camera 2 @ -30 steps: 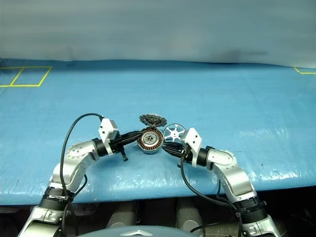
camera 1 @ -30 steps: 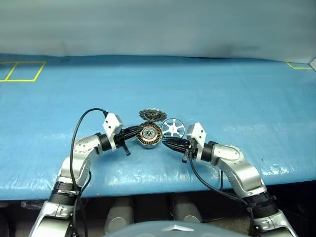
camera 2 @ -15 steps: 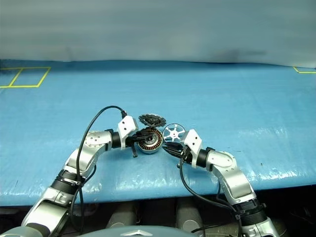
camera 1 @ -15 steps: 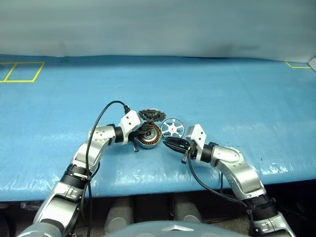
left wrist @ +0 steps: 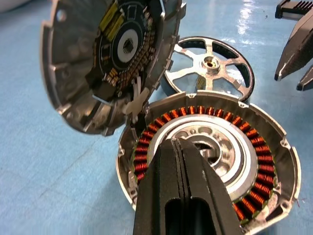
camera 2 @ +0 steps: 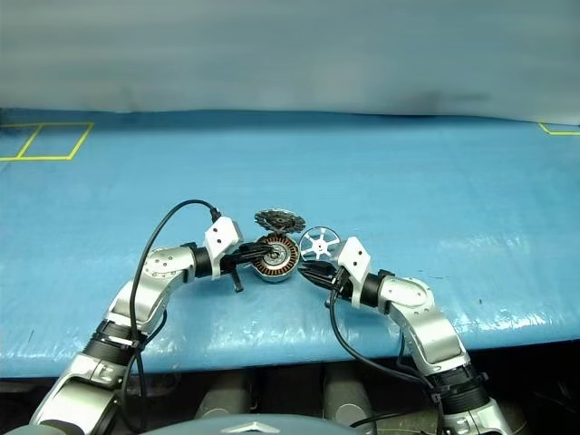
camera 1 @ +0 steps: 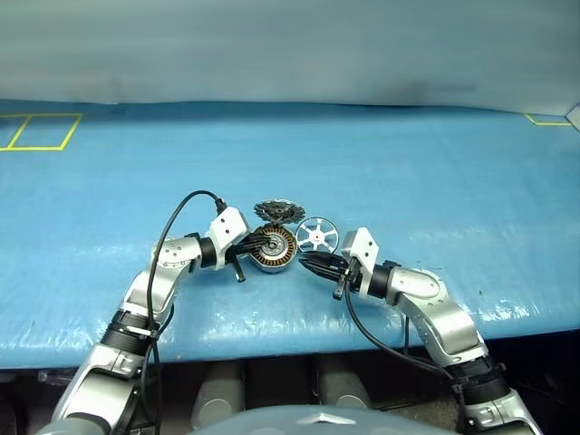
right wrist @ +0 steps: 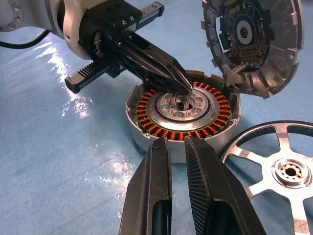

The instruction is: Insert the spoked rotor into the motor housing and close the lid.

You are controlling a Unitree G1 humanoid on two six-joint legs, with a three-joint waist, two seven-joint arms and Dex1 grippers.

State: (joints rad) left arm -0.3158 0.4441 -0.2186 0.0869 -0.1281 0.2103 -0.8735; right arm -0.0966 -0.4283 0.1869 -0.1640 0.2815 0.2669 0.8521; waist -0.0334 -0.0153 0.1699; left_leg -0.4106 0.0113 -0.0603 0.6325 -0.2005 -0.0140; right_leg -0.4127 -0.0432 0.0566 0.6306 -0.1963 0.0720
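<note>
Left gripper (right wrist: 183, 89) fingers clenched together, empty, tips resting on silver hub of motor housing (right wrist: 182, 113). Lid (left wrist: 105, 58) swung up, open, hinged at housing's far edge. Spoked rotor (right wrist: 281, 164) flat on blue counter (camera 1: 408, 172), just beside housing. Right gripper (right wrist: 177, 147) fingers slightly parted, grasping nothing, near housing's rim, rotor alongside.

Spoked rotor (camera 1: 316, 236) right of motor housing (camera 1: 273, 248); lid (camera 1: 279, 212) behind.
</note>
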